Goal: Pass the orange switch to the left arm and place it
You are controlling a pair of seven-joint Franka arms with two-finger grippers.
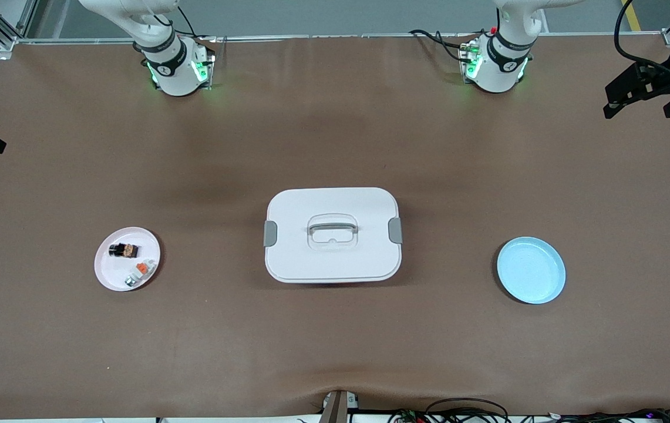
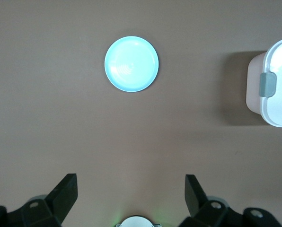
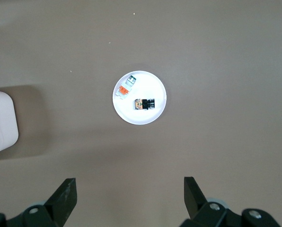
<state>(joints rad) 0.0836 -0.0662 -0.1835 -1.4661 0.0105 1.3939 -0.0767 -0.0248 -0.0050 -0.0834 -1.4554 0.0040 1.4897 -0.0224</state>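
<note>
Orange switch (image 1: 123, 250) lying on its side on the pink plate (image 1: 105, 275), toward the right arm's end of the table, beside a small black piece that sits a little farther from the front camera. Not touching each other, as far as visible. Large white box (image 1: 332, 234) standing closed in the middle of the table, between the pink plate and the empty light blue plate (image 1: 531, 269) at the left arm's end.

Right gripper (image 3: 130, 198) high over the table, over bare brown mat near the pink plate, fingers spread wide apart, nothing between them. Left gripper (image 2: 131, 196) likewise high, over bare mat near the blue plate, fingers wide apart and empty. Neither one close to the switch yet.

Probably very light and rigid, this switch, hard plastic, so likely to slide or tip on the smooth plate if pushed from one side only. Best to close on the two long flat sides of the white-grey body, straight from above, keeping clear of the neighbour piece. Firm but gentle squeeze, most likely enough.
</note>
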